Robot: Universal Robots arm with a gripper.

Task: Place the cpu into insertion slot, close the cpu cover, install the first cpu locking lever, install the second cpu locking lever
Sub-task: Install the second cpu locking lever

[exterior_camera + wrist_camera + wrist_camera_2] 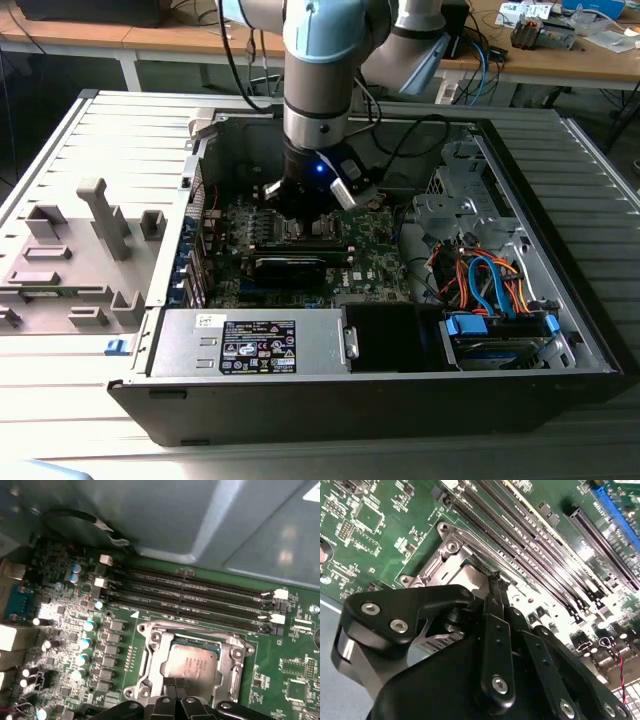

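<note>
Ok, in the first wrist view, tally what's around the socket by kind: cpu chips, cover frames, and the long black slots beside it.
cpu: 1
cpu cover: 1
long black slots: 4
Total: 6

Cpu [192, 665] seated in the insertion slot [150, 655], cpu cover [235, 656] around it; memory slots [190, 592] directly above, mid-frame.

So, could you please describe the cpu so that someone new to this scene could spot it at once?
Find the green motherboard in the open computer case. Beside its long black memory slots sits a silver socket frame. The cpu is the flat square with a plain silver-grey top inside that frame, unlike the dark chips around.
</note>
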